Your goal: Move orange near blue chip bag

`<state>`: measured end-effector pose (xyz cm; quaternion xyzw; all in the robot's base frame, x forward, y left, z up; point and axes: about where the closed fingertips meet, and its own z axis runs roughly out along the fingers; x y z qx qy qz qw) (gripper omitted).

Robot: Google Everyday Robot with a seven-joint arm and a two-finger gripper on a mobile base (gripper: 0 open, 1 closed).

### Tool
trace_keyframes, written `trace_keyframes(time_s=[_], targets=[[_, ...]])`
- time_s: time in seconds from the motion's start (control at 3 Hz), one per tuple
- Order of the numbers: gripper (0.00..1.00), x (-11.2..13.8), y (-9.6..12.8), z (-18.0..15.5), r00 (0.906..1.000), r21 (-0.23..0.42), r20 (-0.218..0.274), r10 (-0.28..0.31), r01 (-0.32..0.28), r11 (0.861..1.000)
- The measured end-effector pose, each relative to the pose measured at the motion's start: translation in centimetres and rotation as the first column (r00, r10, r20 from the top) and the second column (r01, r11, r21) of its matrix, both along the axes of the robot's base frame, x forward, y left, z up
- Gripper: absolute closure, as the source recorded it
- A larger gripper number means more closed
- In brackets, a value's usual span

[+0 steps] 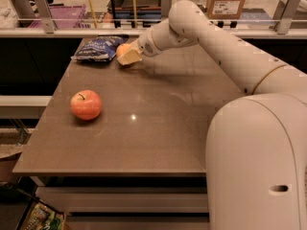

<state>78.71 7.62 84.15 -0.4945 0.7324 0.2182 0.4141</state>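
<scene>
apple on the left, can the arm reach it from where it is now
Probably yes. The gripper is at the table's far end by the orange and blue chip bag, and nothing stands between it and the apple.

orange (122, 48): round, just beside blue chip bag (97, 48) | bag: flat, crinkled | end effector (127, 54): at orange

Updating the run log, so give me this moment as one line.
gripper: far end of table, at orange | orange: beside blue chip bag | apple: near-left, alone
</scene>
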Motion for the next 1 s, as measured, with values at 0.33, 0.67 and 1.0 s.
trace_keyframes(time_s=[0.33,0.67,1.0], targets=[[0.14,0.0,0.01,0.02,1.0,0.0,0.0,0.0,0.0,1.0],[0.0,-0.04,0.3,-0.21,1.0,0.0,-0.004,0.004,-0.004,1.0],[0.0,-0.04,0.31,-0.22,1.0,0.0,-0.004,0.004,-0.004,1.0]])
